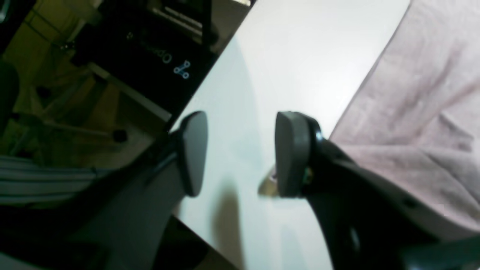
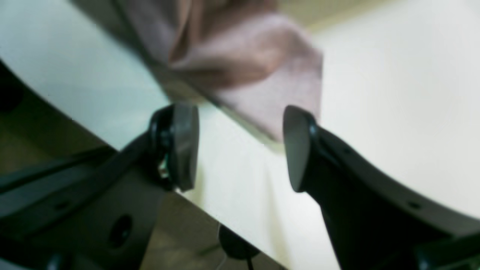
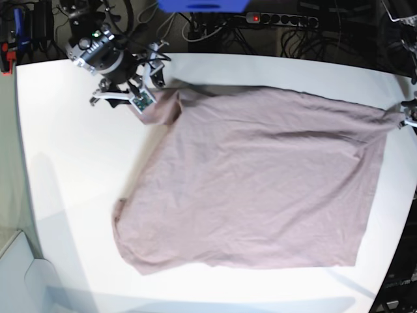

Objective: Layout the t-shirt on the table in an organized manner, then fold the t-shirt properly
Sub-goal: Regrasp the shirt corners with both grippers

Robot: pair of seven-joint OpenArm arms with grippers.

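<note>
Both wrist views are blurred, perhaps by motion; glare is thrown off the table (image 1: 300, 56) beyond the left gripper (image 1: 240, 153), a soft shadow beneath it.

I see the table (image 3: 71, 195), a smooth white top with rounded corners, filling most of the base view. The only thing lying on it is the t-shirt (image 3: 260, 182), dusty pink, spread wide and mostly flat with shallow creases. It reaches from the far left corner area across to the right edge, and its near hem runs slightly slanted. The left side and near strip of the tabletop stay bare white.
</note>
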